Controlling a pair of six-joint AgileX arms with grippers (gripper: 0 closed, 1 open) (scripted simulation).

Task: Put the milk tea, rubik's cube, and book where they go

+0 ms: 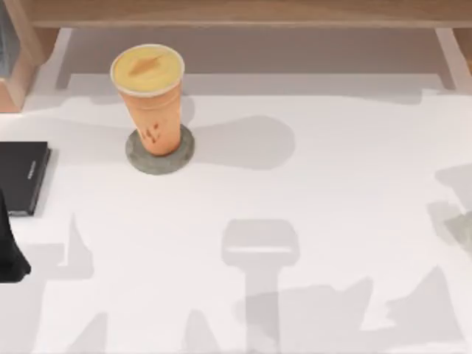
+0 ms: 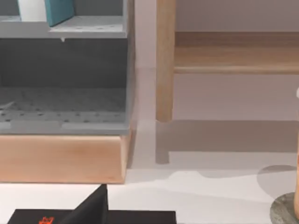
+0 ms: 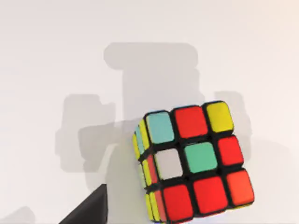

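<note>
The milk tea (image 1: 151,99), an orange cup with a yellow lid, stands upright on a round grey coaster (image 1: 177,156) at the back left of the table. The book (image 2: 58,10), teal with white page edges, stands on the upper shelf of a grey rack (image 2: 88,32). The rubik's cube (image 3: 194,161) fills the near part of the right wrist view, mixed-colour face towards the camera, over the white table. A dark part of my right gripper (image 3: 88,210) shows just beside it. My left arm (image 1: 9,254) is at the table's left edge.
A thin black book (image 1: 22,177) lies flat at the left edge, close to my left gripper (image 2: 93,207). A wooden shelf (image 1: 236,13) runs along the back, with a wooden post (image 2: 165,60) next to the rack. The coaster's edge (image 2: 285,210) shows nearby.
</note>
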